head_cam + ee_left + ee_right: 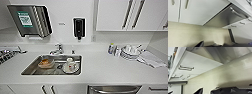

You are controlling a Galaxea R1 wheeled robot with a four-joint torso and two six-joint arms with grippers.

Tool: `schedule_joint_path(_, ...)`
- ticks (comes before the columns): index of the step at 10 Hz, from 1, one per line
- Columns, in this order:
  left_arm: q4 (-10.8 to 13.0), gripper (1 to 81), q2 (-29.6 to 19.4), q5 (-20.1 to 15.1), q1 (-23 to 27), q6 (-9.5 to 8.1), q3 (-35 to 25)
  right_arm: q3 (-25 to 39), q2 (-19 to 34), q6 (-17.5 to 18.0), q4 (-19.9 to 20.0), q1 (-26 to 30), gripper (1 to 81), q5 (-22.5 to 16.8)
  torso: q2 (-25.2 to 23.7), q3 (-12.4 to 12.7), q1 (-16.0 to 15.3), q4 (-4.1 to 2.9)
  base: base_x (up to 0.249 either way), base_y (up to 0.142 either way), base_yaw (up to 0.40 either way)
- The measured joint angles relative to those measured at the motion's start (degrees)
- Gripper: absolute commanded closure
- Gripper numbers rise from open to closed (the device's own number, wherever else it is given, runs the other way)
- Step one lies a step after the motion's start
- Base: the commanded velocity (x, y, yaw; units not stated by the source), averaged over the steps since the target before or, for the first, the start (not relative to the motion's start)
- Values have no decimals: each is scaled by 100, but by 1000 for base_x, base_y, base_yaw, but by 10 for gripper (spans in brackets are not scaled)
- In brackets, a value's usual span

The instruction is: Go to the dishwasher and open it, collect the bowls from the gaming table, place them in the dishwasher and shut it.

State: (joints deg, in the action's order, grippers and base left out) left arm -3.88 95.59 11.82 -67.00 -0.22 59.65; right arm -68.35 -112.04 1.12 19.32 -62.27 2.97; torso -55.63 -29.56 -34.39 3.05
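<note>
The dishwasher [113, 89] sits under the white counter, just right of the sink; in the head view its brushed steel top edge and bar handle show at the bottom of the picture. In the left wrist view its steel front [223, 18] and bar handle [237, 13] are close, with the door shut. The right wrist view catches the same steel front [220, 53] beside white cabinet doors. Dark parts of my left gripper [205, 45] and right gripper [208, 91] hang low over the pale floor. The bowls and the gaming table are out of view.
A steel sink [30, 71] holds a brown dish [46, 63] and a white cup on a plate [70, 66]. Stacked plates [130, 52] and cloths [151, 59] lie on the counter [105, 67] at right. Wall cabinets [125, 15] hang above.
</note>
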Motion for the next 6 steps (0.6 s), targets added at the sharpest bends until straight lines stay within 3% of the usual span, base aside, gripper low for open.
schedule_joint_path(6, 24, 10, 89, -941, 796, 0, -424, -173, -118, 1381, 129, 535, 10, -78, -1242, -2, -780, 2, 0, 0, 0)
